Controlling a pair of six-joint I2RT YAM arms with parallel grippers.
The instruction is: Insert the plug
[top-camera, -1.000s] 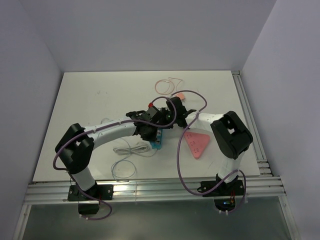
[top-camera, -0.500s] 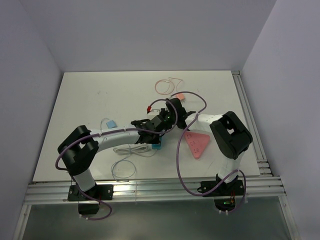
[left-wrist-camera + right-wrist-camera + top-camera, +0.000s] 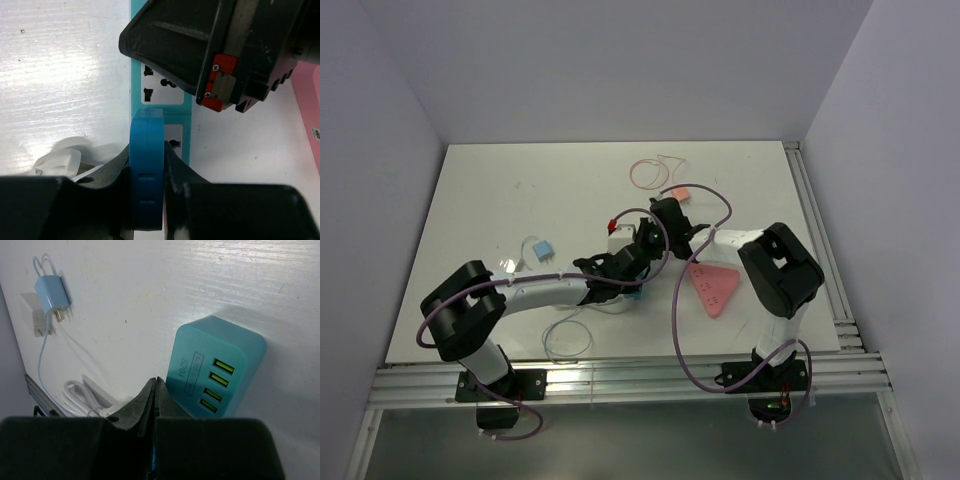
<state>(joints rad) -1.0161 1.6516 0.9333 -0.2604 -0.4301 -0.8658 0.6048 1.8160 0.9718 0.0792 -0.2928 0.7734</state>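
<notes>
On the left, a small blue charger (image 3: 541, 247) lies beside a clear white one on the table (image 3: 490, 190). Mid-table, the left gripper (image 3: 147, 176) is clamped on the blue plug (image 3: 146, 137), holding it upright right over the socket face of the teal power strip (image 3: 135, 80). Just right of it, the right gripper (image 3: 155, 389) is pinched shut on nothing, its tips beside the strip's green-port end.

White table (image 3: 520, 190), pale lilac walls (image 3: 620, 70)

Bright, even light from above washes the white desk (image 3: 500, 200), leaving faint shadows under the arms (image 3: 545, 285). Glare streaks the desk in the left wrist view, where the left end effector (image 3: 147, 160) is dark and blurred. The power strip (image 3: 215, 370) throws a soft shadow.
</notes>
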